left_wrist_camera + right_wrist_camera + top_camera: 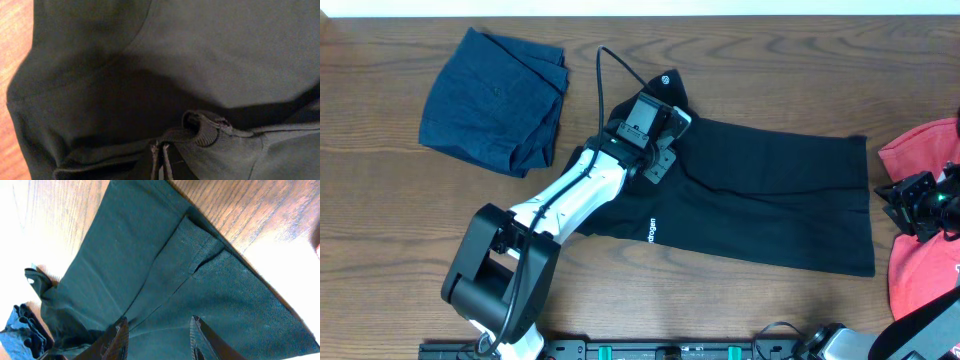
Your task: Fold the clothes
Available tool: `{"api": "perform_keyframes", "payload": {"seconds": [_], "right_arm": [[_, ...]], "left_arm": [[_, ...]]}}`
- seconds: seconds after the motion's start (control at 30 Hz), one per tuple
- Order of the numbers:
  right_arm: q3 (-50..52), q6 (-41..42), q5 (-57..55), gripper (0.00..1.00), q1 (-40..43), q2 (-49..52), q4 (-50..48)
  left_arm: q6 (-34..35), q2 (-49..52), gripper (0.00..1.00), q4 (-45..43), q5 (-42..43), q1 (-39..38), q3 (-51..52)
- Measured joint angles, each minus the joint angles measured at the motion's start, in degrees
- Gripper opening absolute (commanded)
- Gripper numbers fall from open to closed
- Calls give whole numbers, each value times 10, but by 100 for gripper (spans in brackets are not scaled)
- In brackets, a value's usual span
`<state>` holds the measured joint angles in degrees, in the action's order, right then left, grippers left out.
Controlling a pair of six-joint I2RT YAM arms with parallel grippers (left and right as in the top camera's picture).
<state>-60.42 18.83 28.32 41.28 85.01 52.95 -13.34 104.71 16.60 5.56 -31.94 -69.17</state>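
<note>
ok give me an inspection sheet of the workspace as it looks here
surface: wooden table, dark grain
job's things: black T-shirt spread out mid-table; navy garment loosely folded at far left; coral-red garment at right edge
clutter: nothing seen
grippers: left gripper fingers shut on the black T-shirt by its collar; right gripper fingers open, nothing between them
cables: black cable loops off the left wrist
surroundings: black rail along the near edge
</note>
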Motion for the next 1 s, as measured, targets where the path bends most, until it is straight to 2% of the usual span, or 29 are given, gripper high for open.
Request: {"api": "perform_keyframes", "payload": {"seconds": [0.03, 0.07, 0.1, 0.17, 0.23, 0.27, 0.33, 0.47, 0.63, 0.8, 0.93, 1.0], "right_arm": [[0, 0, 0, 38, 0, 0, 0], [0, 0, 0, 39, 0, 0, 0], [0, 0, 0, 39, 0, 0, 0], [0, 0, 0, 40, 0, 0, 0], [0, 0, -3, 43, 0, 0, 0], [0, 0, -9, 44, -1, 0, 0], [1, 1, -28, 47, -6, 0, -3], [16, 2, -58, 45, -26, 0, -57], [81, 8, -78, 47, -62, 0, -163], [154, 36, -115, 46, -93, 4, -215], [179, 55, -132, 38, -94, 12, -236], [184, 72, -146, 27, -94, 16, -241]], "left_arm": [[-6, 0, 8, -5, 0, 0, 0], [-12, 0, 17, -9, 0, 0, 0], [-20, 0, 29, -12, 0, 0, 0], [-26, 1, 67, -10, 0, 0, 0], [-28, 1, 92, 3, 0, 0, 0], [-29, 1, 98, 17, 0, 0, 0], [-24, 1, 98, 44, -5, 0, 0], [-2, 1, 98, 111, -20, 0, 0], [39, 1, 98, 182, -28, 0, 0], [93, 1, 98, 243, -30, 3, 0], [124, 1, 98, 282, -30, 12, 0], [137, 1, 98, 291, -30, 17, 0]]}}
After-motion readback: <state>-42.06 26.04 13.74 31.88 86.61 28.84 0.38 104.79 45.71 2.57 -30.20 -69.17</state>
